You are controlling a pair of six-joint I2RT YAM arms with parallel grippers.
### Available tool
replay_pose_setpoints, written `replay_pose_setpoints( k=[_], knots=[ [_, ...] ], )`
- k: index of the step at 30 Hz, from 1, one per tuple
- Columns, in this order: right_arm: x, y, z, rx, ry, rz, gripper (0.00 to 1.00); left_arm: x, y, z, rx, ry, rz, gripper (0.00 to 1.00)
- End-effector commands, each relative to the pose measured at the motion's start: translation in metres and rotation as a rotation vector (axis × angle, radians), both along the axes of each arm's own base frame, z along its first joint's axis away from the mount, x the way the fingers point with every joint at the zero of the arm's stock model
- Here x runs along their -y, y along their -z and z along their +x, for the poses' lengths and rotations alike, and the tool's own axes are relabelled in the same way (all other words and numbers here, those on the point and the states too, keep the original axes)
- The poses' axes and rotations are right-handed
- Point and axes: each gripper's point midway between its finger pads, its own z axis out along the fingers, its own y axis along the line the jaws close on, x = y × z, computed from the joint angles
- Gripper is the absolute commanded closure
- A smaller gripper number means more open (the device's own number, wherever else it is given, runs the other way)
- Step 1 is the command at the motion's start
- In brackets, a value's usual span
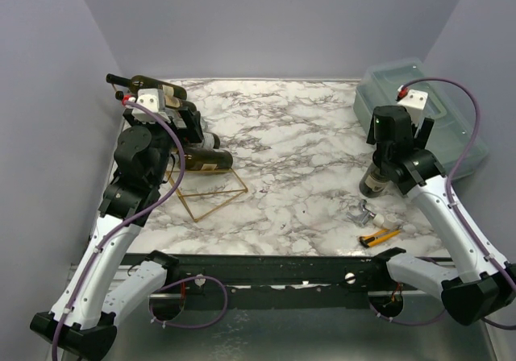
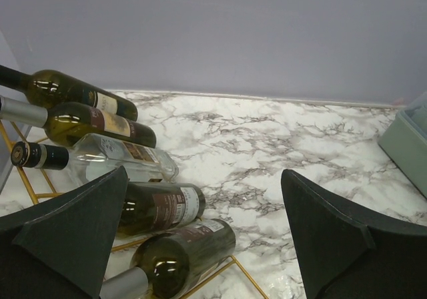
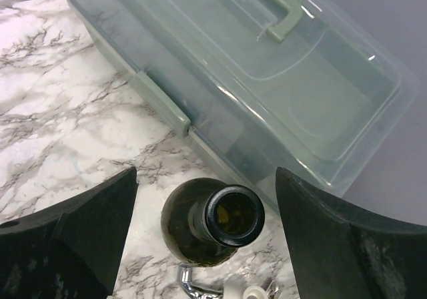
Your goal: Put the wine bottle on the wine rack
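A dark green wine bottle (image 3: 200,235) stands upright on the marble table near the right side, its open mouth (image 3: 233,213) facing up. My right gripper (image 3: 207,176) hangs over it, jaws open, with the bottle neck between the fingers and a gap on each side. In the top view the same bottle (image 1: 374,183) shows just below my right gripper (image 1: 393,168). The gold wire wine rack (image 1: 211,200) sits at the left with several bottles (image 2: 160,205) lying on it. My left gripper (image 2: 203,173) hovers open above the rack (image 2: 230,264), holding nothing.
A translucent green lidded plastic box (image 3: 267,79) stands just behind the upright bottle, at the back right (image 1: 419,111). A chrome corkscrew (image 1: 360,213) and a yellow utility knife (image 1: 379,237) lie in front of the bottle. Purple walls enclose the table.
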Motion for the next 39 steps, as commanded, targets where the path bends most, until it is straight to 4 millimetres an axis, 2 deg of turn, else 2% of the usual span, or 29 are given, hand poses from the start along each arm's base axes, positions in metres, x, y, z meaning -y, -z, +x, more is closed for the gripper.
replay_pose_setpoints(
  k=[1, 5, 11, 14, 19, 22, 26, 28, 31, 35, 39],
  knots=[
    [-0.008, 0.019, 0.002, -0.03, -0.025, 0.069, 0.17, 0.004, -0.02, -0.006, 0.047, 0.029, 0.013, 0.01],
    [-0.007, 0.024, 0.004, -0.037, -0.022, 0.053, 0.28, 0.006, -0.02, -0.005, 0.044, 0.037, 0.015, 0.01],
    [-0.014, 0.031, 0.01, -0.052, -0.069, 0.053, 0.53, 0.008, -0.02, -0.004, 0.039, 0.047, 0.006, 0.01],
    [-0.029, 0.03, 0.015, -0.053, -0.163, 0.083, 0.69, 0.011, -0.02, -0.004, 0.032, 0.062, 0.002, 0.01],
    [-0.061, 0.028, 0.025, -0.066, -0.345, 0.135, 0.86, 0.013, -0.019, -0.002, 0.022, 0.063, -0.004, 0.01],
    [-0.078, 0.023, 0.031, -0.066, -0.425, 0.164, 0.99, 0.013, -0.022, -0.002, 0.025, 0.062, -0.013, 0.01],
    [-0.1, 0.008, 0.036, -0.031, -0.516, 0.174, 0.99, 0.01, -0.028, -0.004, 0.033, 0.051, -0.019, 0.01],
    [-0.117, -0.002, 0.038, -0.004, -0.574, 0.177, 1.0, 0.005, -0.033, -0.006, 0.041, 0.029, -0.02, 0.01],
    [-0.154, -0.018, 0.039, 0.038, -0.69, 0.197, 0.99, -0.008, -0.04, -0.01, 0.059, -0.031, -0.02, 0.01],
    [-0.21, -0.034, 0.033, 0.077, -0.835, 0.19, 0.99, -0.028, -0.05, -0.02, 0.089, -0.121, -0.032, 0.01],
    [-0.264, -0.047, 0.026, 0.106, -0.945, 0.141, 0.99, -0.038, -0.055, -0.029, 0.111, -0.156, -0.036, 0.01]
  ],
)
